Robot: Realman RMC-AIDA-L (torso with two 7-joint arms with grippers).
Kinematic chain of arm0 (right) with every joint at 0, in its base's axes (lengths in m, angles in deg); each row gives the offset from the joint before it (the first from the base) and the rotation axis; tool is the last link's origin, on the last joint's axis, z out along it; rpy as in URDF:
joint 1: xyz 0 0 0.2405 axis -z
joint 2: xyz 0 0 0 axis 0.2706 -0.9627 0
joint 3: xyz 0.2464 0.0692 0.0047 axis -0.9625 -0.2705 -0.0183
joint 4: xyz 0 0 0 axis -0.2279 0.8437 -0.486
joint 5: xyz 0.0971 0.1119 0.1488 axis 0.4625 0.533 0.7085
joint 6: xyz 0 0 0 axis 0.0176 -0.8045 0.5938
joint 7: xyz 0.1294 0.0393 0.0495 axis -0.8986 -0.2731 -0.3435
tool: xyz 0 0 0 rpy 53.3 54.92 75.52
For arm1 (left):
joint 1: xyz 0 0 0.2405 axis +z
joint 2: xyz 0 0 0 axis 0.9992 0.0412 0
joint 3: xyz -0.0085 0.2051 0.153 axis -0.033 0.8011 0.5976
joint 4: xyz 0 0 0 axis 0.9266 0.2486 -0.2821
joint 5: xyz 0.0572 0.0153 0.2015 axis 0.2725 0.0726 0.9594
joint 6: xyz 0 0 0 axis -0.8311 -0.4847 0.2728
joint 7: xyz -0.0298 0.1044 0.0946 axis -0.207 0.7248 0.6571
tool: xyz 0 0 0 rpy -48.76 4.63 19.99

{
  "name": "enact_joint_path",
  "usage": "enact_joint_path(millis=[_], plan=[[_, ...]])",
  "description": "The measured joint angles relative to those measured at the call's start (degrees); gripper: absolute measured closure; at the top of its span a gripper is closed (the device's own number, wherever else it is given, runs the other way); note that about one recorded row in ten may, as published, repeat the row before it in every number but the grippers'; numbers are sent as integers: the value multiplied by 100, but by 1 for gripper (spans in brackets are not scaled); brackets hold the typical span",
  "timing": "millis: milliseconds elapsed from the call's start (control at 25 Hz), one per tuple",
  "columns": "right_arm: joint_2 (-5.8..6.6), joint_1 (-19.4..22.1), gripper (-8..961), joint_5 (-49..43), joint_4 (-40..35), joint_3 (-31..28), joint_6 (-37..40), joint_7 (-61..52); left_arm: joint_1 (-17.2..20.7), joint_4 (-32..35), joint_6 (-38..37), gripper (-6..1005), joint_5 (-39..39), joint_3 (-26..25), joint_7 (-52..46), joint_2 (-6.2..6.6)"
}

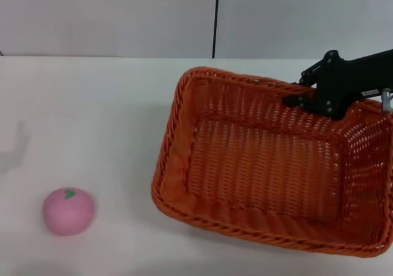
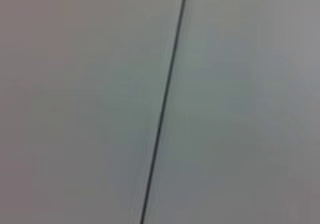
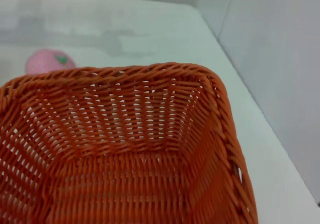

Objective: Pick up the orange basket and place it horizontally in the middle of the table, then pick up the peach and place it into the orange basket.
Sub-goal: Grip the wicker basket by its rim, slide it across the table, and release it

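Observation:
The orange basket (image 1: 264,165) lies on the right half of the white table (image 1: 92,116), turned a little askew, its open top facing up. My right gripper (image 1: 297,89) reaches in from the right and its black fingers straddle the basket's far braided rim, shut on it. In the right wrist view the basket (image 3: 130,149) fills the lower part, and none of that arm's fingers show. The pink peach (image 1: 68,211) rests at the table's front left, well apart from the basket; it is also seen beyond the basket's rim as the peach (image 3: 47,62). My left gripper is out of view.
A pale grey wall with a dark vertical seam (image 1: 215,18) stands behind the table. The left wrist view holds only that wall and the seam (image 2: 162,109). A faint shadow (image 1: 18,144) falls on the table's left side.

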Motion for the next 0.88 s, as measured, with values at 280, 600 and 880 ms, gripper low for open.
enact_joint_path(millis=[280,600,880], plan=[[165,-242,804,8,427,48,68,765,21,-25,120,187,-1,325,-2,-6],[218,-310,805,288,701,254,40,950,51,-212,88,187,-30,457,-13,-10],[114,-281,796,336,681,318,-23,1036,-38,-217,13,187,-22,463,-49,-3]])
